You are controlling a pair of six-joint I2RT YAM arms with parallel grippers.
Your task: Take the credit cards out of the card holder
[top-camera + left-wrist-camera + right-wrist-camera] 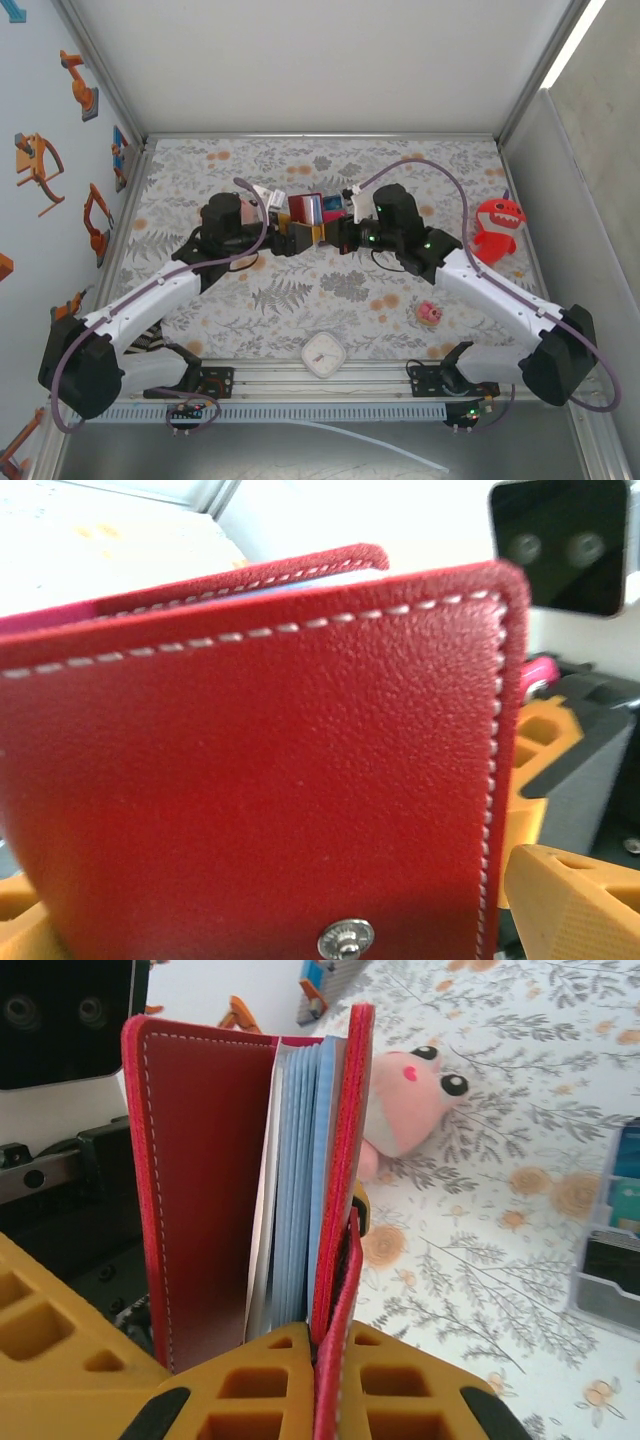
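Card holder (200, 1190) upright over mid floral table (300, 300), pale-blue inner layers edge-on; right gripper (322, 1360) clamped tight on its lower edge, left gripper (295, 900) spread wide, flanking the red cover.

Overhead camera looks down from behind; both wrist cameras share the card holder (250, 780), close, from opposite sides

Upright card holder (210, 1180) in right pincer (325, 1365)
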